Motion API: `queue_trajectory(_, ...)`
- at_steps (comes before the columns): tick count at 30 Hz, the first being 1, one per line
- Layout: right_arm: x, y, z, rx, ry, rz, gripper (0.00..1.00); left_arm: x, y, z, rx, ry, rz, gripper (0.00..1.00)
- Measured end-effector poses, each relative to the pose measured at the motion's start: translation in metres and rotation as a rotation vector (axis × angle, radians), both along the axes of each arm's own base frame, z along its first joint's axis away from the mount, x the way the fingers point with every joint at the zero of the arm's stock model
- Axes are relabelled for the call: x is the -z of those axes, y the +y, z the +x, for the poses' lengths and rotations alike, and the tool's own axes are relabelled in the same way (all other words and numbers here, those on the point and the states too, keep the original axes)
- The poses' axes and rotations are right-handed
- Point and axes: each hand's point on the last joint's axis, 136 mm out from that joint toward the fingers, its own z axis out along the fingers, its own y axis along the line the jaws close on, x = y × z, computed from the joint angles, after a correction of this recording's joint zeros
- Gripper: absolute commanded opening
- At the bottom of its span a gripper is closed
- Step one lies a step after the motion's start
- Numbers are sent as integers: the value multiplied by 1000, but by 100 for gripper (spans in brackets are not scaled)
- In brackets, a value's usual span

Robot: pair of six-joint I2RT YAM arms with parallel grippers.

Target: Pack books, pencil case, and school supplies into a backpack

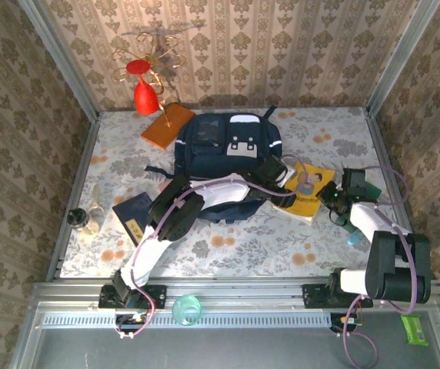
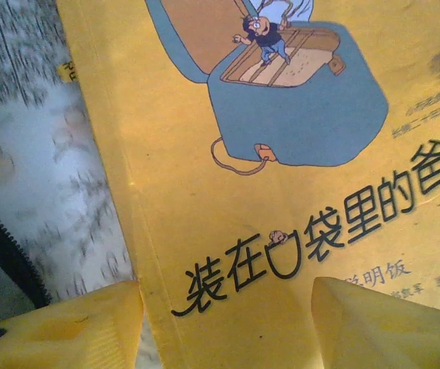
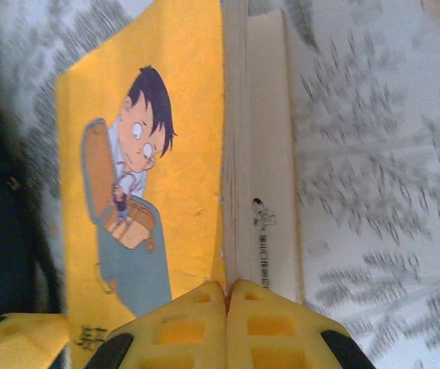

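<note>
Left hand (image 2: 228, 311): about half open. The two yellow fingers (image 2: 89, 323) are spread above the yellow book (image 2: 205, 169), with its title line showing between them. It holds nothing.
Right hand (image 3: 226, 296): closed, with the tips pressed together right at the book's long edge. I cannot tell whether the cover is nipped between them.
Yellow book (image 1: 308, 191): lies askew on the counter (image 1: 228, 246), just right of the backpack (image 1: 220, 142) and between my two hands. My left hand (image 1: 275, 188) is at its near-left side and my right hand (image 1: 334, 198) at its right side.
Book edge: in my right wrist view the yellow cover (image 3: 189, 138) and a pale strip beside it run straight down to my fingertips.
Backpack: flat at the middle of the counter's far half, with its lower right corner near the book.
Navy book (image 1: 133, 217): left of my left arm, near the backpack's lower left.
Orange slab (image 1: 166, 127): just beside the backpack's upper left corner.
Open room: bare counter along the near edge between my bases.
</note>
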Motion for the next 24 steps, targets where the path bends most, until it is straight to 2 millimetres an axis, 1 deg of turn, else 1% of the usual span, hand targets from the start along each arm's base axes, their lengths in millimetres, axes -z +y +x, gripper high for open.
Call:
queue_trajectory(3, 8, 4, -14, -9, 26, 2, 22, -1, 3, -9, 2, 11, 5, 60)
queue_trajectory(7, 13, 8, -20, -29, 45, -12, 38, -1, 3, -12, 5, 11, 10, 60)
queue_trajectory(10, 18, 11, -24, -39, 69, -18, 47, -1, 3, -13, 7, 12, 11, 60)
queue_trajectory(13, 27, 14, -27, -55, 106, -27, 49, -1, 1, -16, 12, 12, 11, 60)
queue_trajectory(15, 31, 15, -26, -56, 116, -37, 49, 0, 2, -16, 12, 13, 12, 60)
queue_trajectory(16, 30, 15, -25, -57, 117, -41, 49, 0, 2, -16, 11, 13, 12, 60)
queue_trajectory(17, 31, 15, -24, -59, 121, -47, 45, 0, 2, -16, 11, 14, 13, 59)
queue_trajectory(18, 31, 15, -24, -62, 124, -54, 38, 0, 2, -16, 11, 14, 13, 60)
queue_trajectory(19, 30, 15, -23, -64, 122, -59, 27, 1, 2, -16, 9, 12, 14, 60)
queue_trajectory(21, 28, 14, -18, -60, 102, -68, 13, 2, 4, -13, -2, 6, 24, 60)
queue_trajectory(24, 22, 12, -14, -60, 73, -85, 0, 3, 7, -10, -14, -1, 31, 60)
